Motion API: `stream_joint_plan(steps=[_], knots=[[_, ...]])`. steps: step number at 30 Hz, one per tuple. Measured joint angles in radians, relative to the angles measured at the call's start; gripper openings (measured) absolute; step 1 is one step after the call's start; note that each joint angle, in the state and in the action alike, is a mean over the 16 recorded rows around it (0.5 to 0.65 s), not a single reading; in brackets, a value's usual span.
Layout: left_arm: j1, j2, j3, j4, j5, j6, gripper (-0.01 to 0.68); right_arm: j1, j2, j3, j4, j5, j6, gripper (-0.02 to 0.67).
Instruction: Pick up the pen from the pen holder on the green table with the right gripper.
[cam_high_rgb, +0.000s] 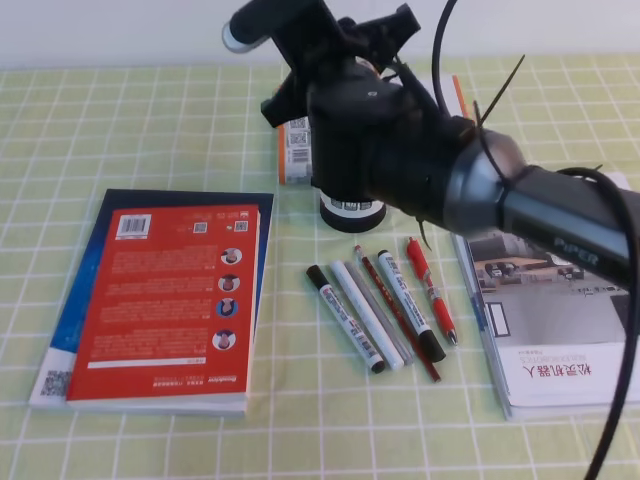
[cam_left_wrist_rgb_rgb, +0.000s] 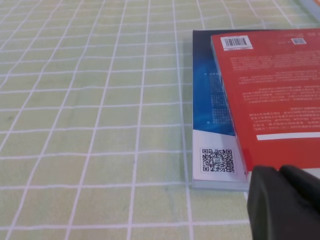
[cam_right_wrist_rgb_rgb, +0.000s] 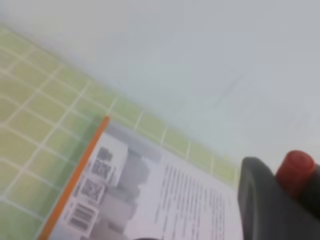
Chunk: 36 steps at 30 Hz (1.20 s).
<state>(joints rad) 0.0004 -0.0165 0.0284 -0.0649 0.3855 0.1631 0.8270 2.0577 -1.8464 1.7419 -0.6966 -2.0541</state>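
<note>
Right now we are seeing the pen (cam_right_wrist_rgb_rgb: 296, 169) only as a red end in the right wrist view, where it is sitting tight against a dark finger (cam_right_wrist_rgb_rgb: 262, 205) of the right claw (cam_right_wrist_rgb_rgb: 300, 200); the jaws are standing narrow and appear to be closed on it, though the barrel is hidden from us. From the high view, the pen holder (cam_high_rgb: 352, 211) is showing only as its lower white band and black base, just below the bulky black right arm (cam_high_rgb: 420, 150) that is hanging over it and covering its mouth. The holder is standing on the green counter (cam_high_rgb: 150, 130), just beside an orange-edged book (cam_high_rgb: 294, 150) lying behind it.

Nearer to us, a row of loose pens and markers is lying flat on the cloth: a white marker with a black cap (cam_high_rgb: 345, 318), a second white marker (cam_high_rgb: 368, 315), a thin dark red pen (cam_high_rgb: 395, 325), another black-tipped marker (cam_high_rgb: 410, 305) and a red pen with a clear section (cam_high_rgb: 430, 290). To their right a white book (cam_high_rgb: 550, 330) is lying partly under the arm. To their left a red book (cam_high_rgb: 170, 300) is resting on a blue one (cam_high_rgb: 60, 350).

In the left wrist view we are making out only a black part of the left claw (cam_left_wrist_rgb_rgb: 282, 202) above the corner of those two books; whether its jaws are wide or narrow we cannot tell.
</note>
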Motion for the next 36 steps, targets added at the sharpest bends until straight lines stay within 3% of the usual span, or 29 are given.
stream_joint_plan(steps=[8, 16, 25, 32, 36], knots=[[0.000, 0.000, 0.000, 0.000, 0.000, 0.000, -0.005, -0.007, -0.125, 0.071, 0.001, 0.101, 0.008, 0.044], [0.000, 0.000, 0.000, 0.000, 0.000, 0.000, -0.005, -0.062, -0.309, 0.298, 0.001, 0.281, 0.128, 0.044], [0.000, 0.000, 0.000, 0.000, 0.000, 0.000, -0.005, -0.253, -0.545, 0.700, -0.701, 0.888, 1.112, 0.044], [0.000, 0.000, 0.000, 0.000, 0.000, 0.000, -0.005, -0.366, -0.616, 0.797, -1.400, 1.380, 1.950, 0.044], [0.000, 0.000, 0.000, 0.000, 0.000, 0.000, -0.005, -0.367, -0.566, 0.708, -1.545, 1.481, 2.083, 0.044]])
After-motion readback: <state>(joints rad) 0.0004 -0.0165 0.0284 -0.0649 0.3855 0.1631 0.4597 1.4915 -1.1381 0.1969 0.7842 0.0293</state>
